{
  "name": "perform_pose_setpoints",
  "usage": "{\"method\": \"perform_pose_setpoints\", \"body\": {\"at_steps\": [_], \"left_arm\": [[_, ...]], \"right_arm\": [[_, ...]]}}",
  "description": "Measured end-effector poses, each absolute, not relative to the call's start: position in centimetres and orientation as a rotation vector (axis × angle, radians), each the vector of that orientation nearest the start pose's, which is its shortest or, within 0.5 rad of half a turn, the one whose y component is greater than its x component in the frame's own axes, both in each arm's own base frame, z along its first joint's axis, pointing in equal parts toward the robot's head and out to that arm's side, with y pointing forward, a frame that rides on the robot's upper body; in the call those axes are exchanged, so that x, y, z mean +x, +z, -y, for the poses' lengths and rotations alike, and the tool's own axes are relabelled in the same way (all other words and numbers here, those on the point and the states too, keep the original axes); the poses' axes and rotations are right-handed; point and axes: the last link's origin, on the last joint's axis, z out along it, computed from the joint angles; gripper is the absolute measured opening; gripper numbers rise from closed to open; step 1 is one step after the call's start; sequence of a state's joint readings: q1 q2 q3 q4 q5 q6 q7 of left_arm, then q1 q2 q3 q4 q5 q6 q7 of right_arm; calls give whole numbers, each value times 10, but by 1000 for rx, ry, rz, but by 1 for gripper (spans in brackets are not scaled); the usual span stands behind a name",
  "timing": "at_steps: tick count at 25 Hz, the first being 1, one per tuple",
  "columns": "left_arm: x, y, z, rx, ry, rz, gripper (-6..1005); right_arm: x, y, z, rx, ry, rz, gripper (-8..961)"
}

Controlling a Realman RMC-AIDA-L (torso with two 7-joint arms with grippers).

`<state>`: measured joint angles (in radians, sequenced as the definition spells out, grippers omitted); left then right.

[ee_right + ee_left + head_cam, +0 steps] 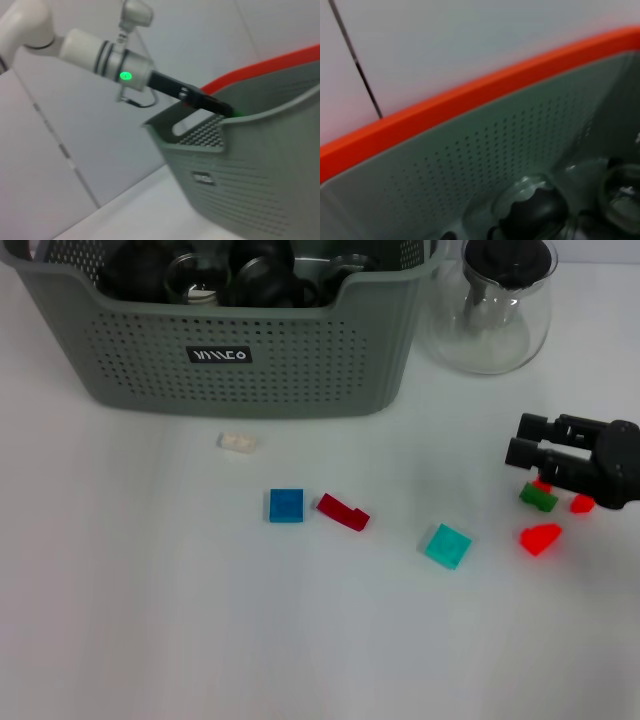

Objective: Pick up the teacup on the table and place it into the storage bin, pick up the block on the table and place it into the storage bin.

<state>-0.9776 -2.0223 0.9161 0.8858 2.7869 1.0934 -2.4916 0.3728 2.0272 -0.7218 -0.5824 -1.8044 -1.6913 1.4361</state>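
Right gripper [522,438] low over counter [150,620], fingers apart, above green block [538,498]; left gripper state unclear, inside storage bin [300,370].

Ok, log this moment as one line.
left hand: over bin | right hand: above green block, table's right | cups in bin | blocks on table

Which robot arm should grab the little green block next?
Probably the right one. Its claw hangs right above the green block on the table. The left claw is far off, reaching into the storage bin.
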Motion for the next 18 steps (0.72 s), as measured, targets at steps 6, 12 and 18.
{"method": "perform_pose_setpoints", "body": {"at_steps": [6,12,18], "left_arm": [[-159,50,-485,-2177,112,888,308],[-153,73,-454,-2207,-288,875,563],[-174,87,-357,-2451,-809,623,656]], "right_arm": [[283,23,-264,-2698,1076,-627,571],[287,29,-261,-2648,1102,-636,606],[292,35,-262,-2590,1110,-652,616]]}}
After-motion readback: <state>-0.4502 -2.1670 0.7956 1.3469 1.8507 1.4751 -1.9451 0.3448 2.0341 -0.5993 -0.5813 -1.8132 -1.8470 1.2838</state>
